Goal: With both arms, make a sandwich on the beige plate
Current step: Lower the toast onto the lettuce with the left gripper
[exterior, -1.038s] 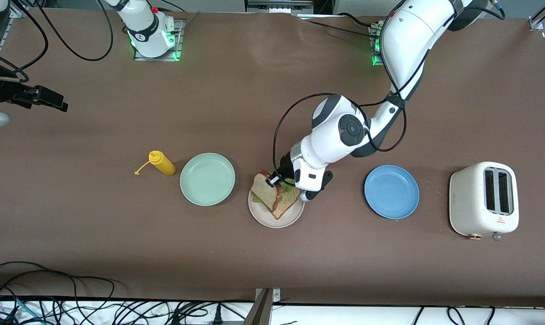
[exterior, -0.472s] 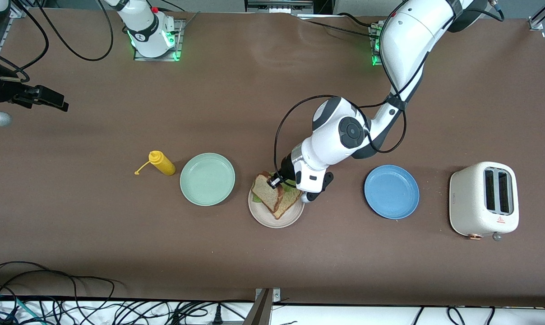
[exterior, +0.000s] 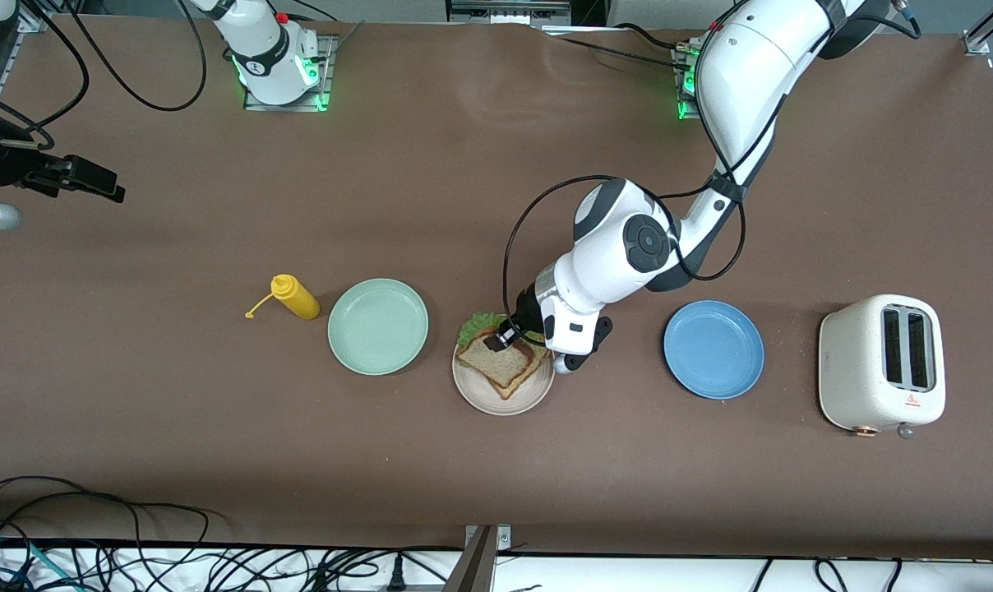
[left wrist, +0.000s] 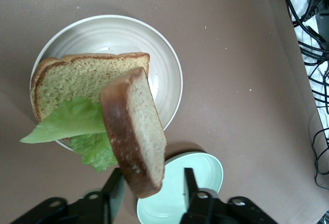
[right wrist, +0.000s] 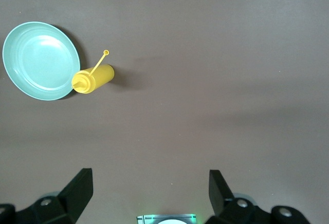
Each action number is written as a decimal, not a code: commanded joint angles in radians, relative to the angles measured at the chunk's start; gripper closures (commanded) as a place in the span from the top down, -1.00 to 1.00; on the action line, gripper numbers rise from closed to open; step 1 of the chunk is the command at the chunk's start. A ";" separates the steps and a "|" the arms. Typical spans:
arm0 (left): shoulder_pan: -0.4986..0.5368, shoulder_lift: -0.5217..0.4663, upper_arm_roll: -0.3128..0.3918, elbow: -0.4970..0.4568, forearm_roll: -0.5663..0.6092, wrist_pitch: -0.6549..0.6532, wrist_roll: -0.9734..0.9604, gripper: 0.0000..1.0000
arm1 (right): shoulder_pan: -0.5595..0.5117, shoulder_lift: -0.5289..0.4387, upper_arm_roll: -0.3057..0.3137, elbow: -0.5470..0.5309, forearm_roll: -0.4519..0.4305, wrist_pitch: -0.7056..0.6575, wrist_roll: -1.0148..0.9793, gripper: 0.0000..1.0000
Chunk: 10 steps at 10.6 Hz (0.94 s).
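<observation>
The beige plate (exterior: 482, 398) lies mid-table and also shows in the left wrist view (left wrist: 167, 70). On it lies a bread slice (left wrist: 77, 77) with a ruffled green lettuce leaf (left wrist: 67, 124) hanging over the plate's rim (exterior: 478, 321). A second bread slice (left wrist: 136, 131) leans tilted over the lettuce (exterior: 501, 360), its upper end between my left gripper's fingers. My left gripper (left wrist: 152, 185) hovers over the plate (exterior: 505, 335), open; the slice touches one finger only. My right gripper (right wrist: 152, 193) is open and empty, waiting high over the right arm's end of the table (exterior: 94, 181).
A mint-green plate (exterior: 377, 326) lies beside the beige plate toward the right arm's end, with a yellow squeeze bottle (exterior: 295, 298) past it. A blue plate (exterior: 713, 349) and a white toaster (exterior: 881, 363) stand toward the left arm's end.
The top slice, held more upright before, has tipped over the lower slice; the lettuce now shows at the plate's edge. My left gripper shifted slightly. The right arm has not moved.
</observation>
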 commanded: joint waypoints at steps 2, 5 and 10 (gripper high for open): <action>0.001 0.001 0.000 0.020 0.006 -0.080 0.036 0.99 | 0.003 0.012 0.003 0.031 -0.015 -0.021 0.014 1.00; 0.001 0.001 -0.003 0.025 0.003 -0.193 0.054 1.00 | 0.003 0.013 0.003 0.031 -0.015 -0.023 0.014 1.00; 0.016 -0.011 -0.004 0.031 0.003 -0.339 0.080 1.00 | 0.003 0.012 0.003 0.030 -0.017 -0.021 0.013 1.00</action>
